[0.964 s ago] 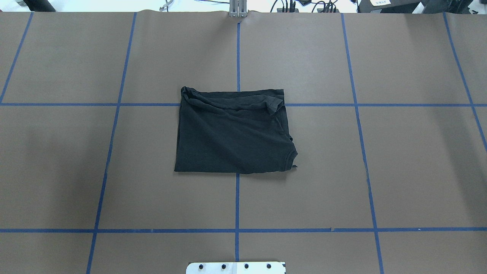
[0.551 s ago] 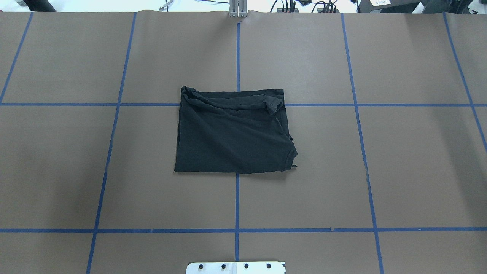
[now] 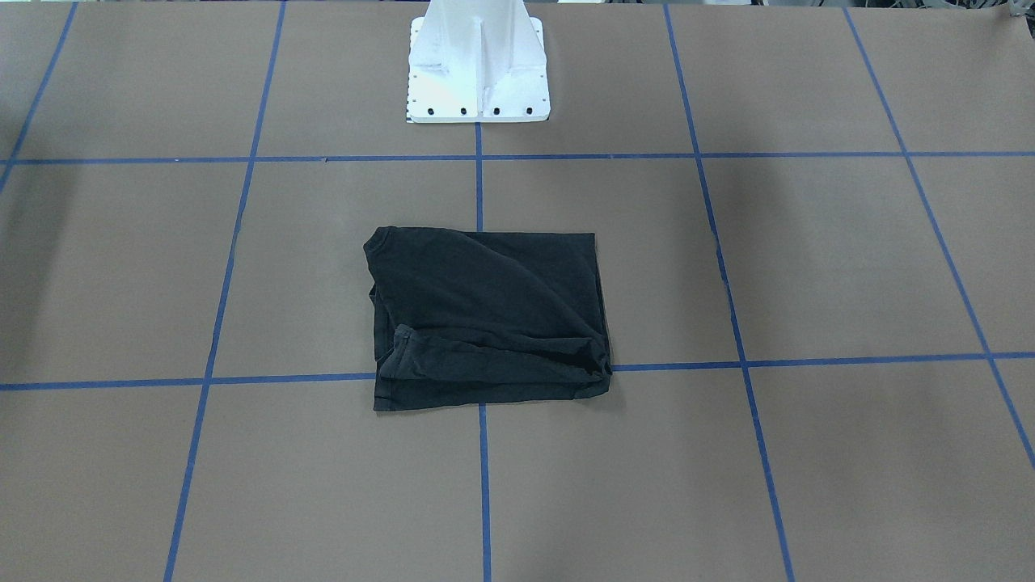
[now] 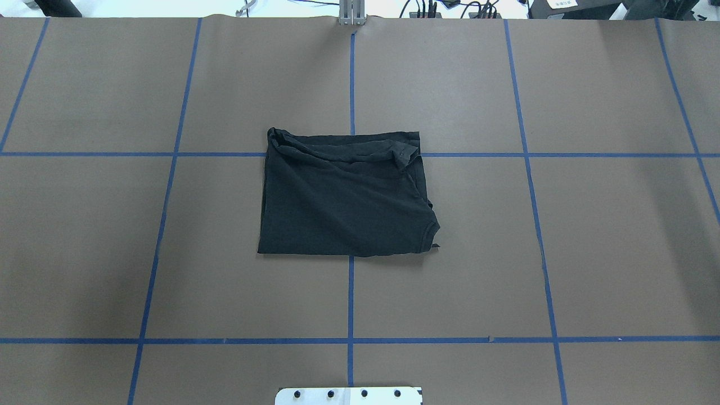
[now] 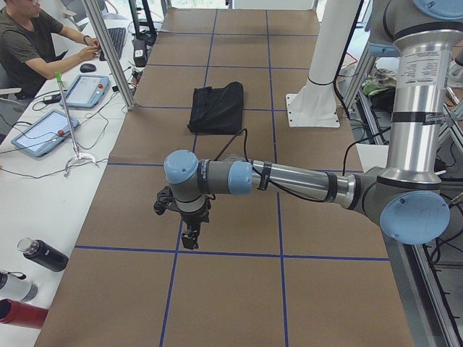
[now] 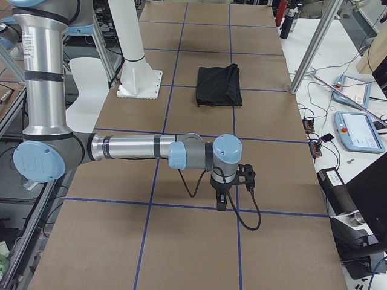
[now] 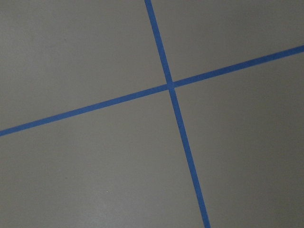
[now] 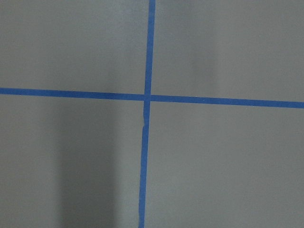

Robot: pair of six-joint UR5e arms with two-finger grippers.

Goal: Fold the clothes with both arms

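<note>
Black shirt [image 4: 344, 197] is lying folded into a rough rectangle at the middle of the table [image 4: 112, 253], plain side up, over a crossing of the blue tape lines [image 4: 351, 298]. A rumpled roll is running along its far edge. Nothing is changing on the cloth: over the last second the shirt is keeping exactly the same outline in the overhead view, and no arm is reaching into that view. Seen from the table's ends, the left arm [image 5: 289, 177] is hanging over bare table well left of the shirt and the right arm [image 6: 133, 147] well right of it. The left gripper [image 5: 190, 235] and right gripper [image 6: 222, 202] are pointing down with no cloth hanging from them; whether they are open or closed I cannot tell. Judging by this, the folding is looking finished, with both arms clear and the left still moving.
</note>
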